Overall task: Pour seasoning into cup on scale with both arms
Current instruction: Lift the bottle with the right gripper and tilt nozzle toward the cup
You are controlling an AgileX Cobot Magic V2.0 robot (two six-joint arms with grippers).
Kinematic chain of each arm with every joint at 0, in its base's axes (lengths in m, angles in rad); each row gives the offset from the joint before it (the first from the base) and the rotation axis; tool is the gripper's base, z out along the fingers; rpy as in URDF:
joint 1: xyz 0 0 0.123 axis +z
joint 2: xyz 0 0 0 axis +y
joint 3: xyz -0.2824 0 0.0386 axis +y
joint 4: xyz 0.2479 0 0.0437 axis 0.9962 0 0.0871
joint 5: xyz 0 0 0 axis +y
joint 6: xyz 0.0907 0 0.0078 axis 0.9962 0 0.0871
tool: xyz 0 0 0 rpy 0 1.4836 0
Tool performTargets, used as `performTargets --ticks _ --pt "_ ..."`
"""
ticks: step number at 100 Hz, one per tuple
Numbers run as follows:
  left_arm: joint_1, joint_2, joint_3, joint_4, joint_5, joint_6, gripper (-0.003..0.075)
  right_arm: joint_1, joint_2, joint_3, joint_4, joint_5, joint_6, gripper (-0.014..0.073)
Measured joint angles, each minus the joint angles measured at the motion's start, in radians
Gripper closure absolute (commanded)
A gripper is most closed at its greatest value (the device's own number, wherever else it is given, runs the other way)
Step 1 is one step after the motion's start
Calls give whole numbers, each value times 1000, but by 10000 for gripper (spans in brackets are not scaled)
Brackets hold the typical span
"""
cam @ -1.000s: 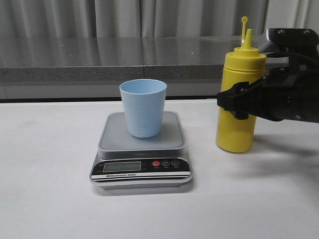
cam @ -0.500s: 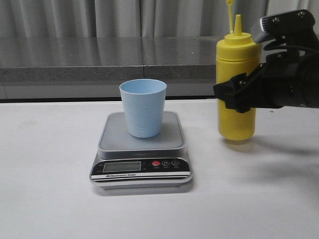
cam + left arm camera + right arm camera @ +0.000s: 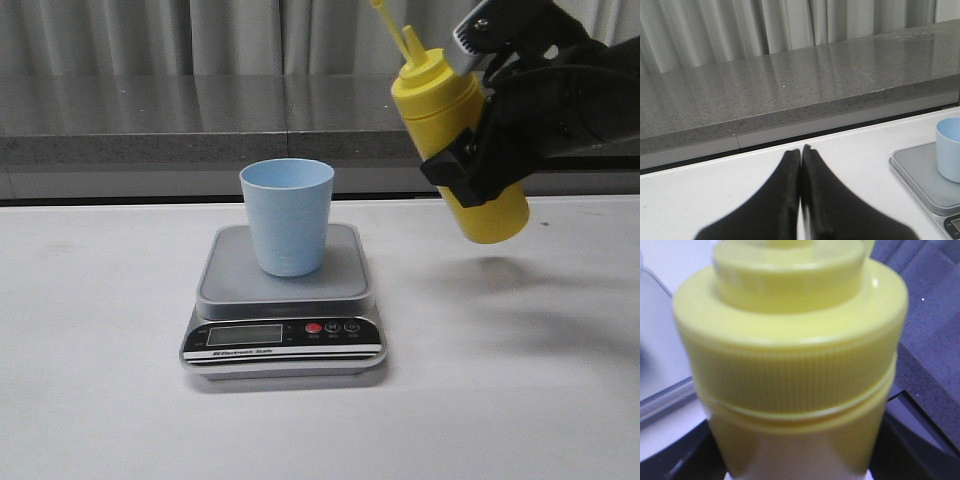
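Scale (image 3: 283, 300), grey-silver, square platform, sits centre on the white table (image 3: 90, 380), its dark front panel with display and red and black buttons facing the near edge; cup (image 3: 288, 215), pale blue, handleless, stands upright on the platform, roughly at its middle, open mouth up; seasoning bottle (image 3: 460, 150), yellow, is held in the air to the right of the cup and clear of the table, tilted so that its nozzle leans up and to the left toward the cup's side while its base hangs lower right; tethered cap sticks out at the very top of the front view; right gripper (image 3: 470, 170), black, is clamped around the bottle's middle, fingers closed against its body; right wrist view is filled by the bottle's ribbed yellow collar and shoulder, blurred by closeness; left gripper (image 3: 800, 165), black, hangs over bare table to the left of the scale, its two fingers pressed together with nothing between them; grey stone ledge (image 3: 200, 120) and pale curtain (image 3: 150, 35) lie on the far side.
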Motion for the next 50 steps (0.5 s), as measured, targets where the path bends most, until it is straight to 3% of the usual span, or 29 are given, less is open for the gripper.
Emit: performTargets --ticks 22,50 --pt "0 0 0 0 0 0 738 38 0 -105 -100 173 -59 300" --pt "0 0 0 0 0 0 738 81 0 -177 -232 263 -74 300"
